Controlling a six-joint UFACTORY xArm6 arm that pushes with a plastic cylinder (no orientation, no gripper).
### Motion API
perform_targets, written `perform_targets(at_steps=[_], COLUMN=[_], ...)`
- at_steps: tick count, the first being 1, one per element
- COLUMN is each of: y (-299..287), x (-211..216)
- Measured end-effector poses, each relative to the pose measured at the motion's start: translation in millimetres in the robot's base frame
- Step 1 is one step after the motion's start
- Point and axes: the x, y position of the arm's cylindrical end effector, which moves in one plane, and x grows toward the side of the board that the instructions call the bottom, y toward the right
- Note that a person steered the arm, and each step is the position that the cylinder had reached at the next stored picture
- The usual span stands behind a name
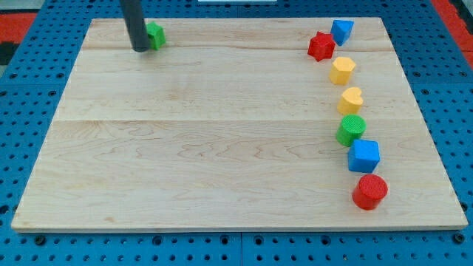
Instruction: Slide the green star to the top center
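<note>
The green star (156, 35) lies near the board's top left corner, partly hidden behind the dark rod. My tip (140, 49) rests on the board right against the star's left side, touching or nearly touching it. The star's shape is only partly visible.
Down the view's right side stand a blue block (341, 31), a red star (321, 46), a yellow block (342, 70), a yellow heart (351, 99), a green cylinder (351, 130), a blue cube (363, 155) and a red cylinder (369, 191). The wooden board (222, 148) lies on a blue pegboard.
</note>
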Motion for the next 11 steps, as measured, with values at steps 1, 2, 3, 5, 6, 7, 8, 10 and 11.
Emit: perform_targets(at_steps=[1,2,3,5,6,7,8,10,11], y=[9.6,18.8,-18.7,21.9,54.4,73.2,94.2,125.4,127.8], x=[-25.0,-49.9,-55.0,-69.0,-67.1,-52.2,-31.6,-48.5,-69.2])
